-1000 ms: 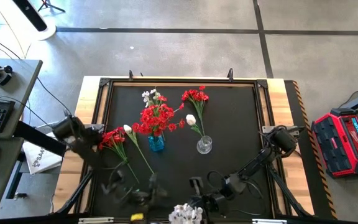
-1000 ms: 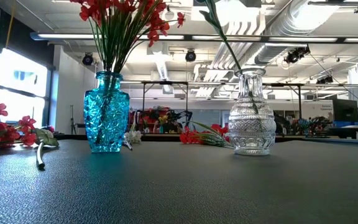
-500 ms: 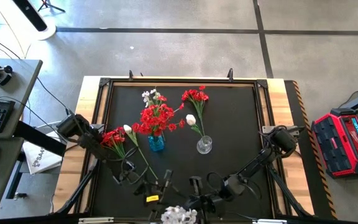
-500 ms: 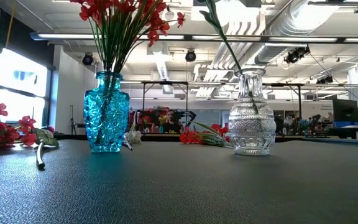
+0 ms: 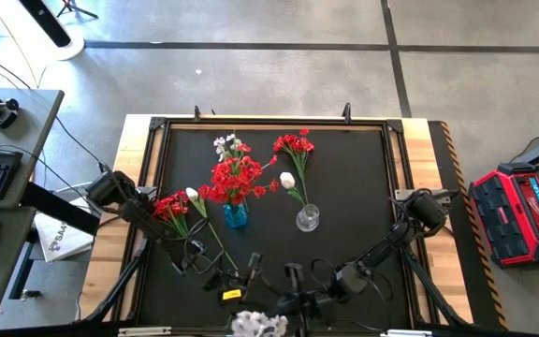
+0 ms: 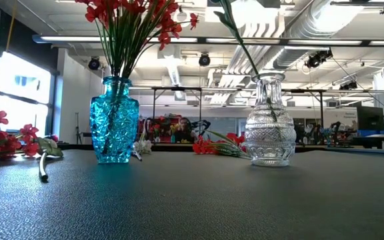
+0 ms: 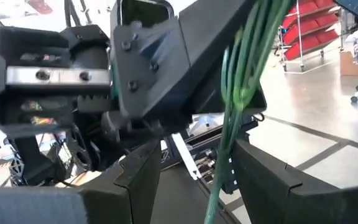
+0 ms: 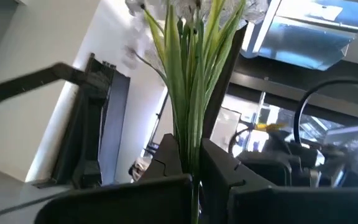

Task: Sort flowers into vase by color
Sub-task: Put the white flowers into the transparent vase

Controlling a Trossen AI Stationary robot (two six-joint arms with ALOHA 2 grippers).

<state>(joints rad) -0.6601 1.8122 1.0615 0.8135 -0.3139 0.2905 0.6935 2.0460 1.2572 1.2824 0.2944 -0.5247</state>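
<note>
My right tool (image 8: 194, 171) sits at the near edge of the worktop (image 5: 363, 187), its fingers pinched tight on the green stems of a white sprig (image 5: 258, 324). In the high view those white blossoms have slid further left along the near edge than they were half a second ago. My left tool (image 5: 241, 274) hovers just beside it, near the front middle. Its fingers stand apart with the same green stems (image 7: 241, 81) running between them, and I cannot tell whether they touch. It has barely shifted since half a second ago, though a second ago it was further left.

The blue vase (image 6: 115, 120) holds a bunch of red flowers (image 5: 236, 178), and the clear vase (image 6: 270, 121) holds one white bud (image 5: 287, 180). Loose on the worktop lie a red sprig (image 5: 170, 208) at the left with a white bud sprig (image 5: 195, 196) touching it, another red sprig (image 5: 294, 145) at the back, and a small white sprig (image 5: 229, 144) behind the blue vase. None of these have moved.
</note>
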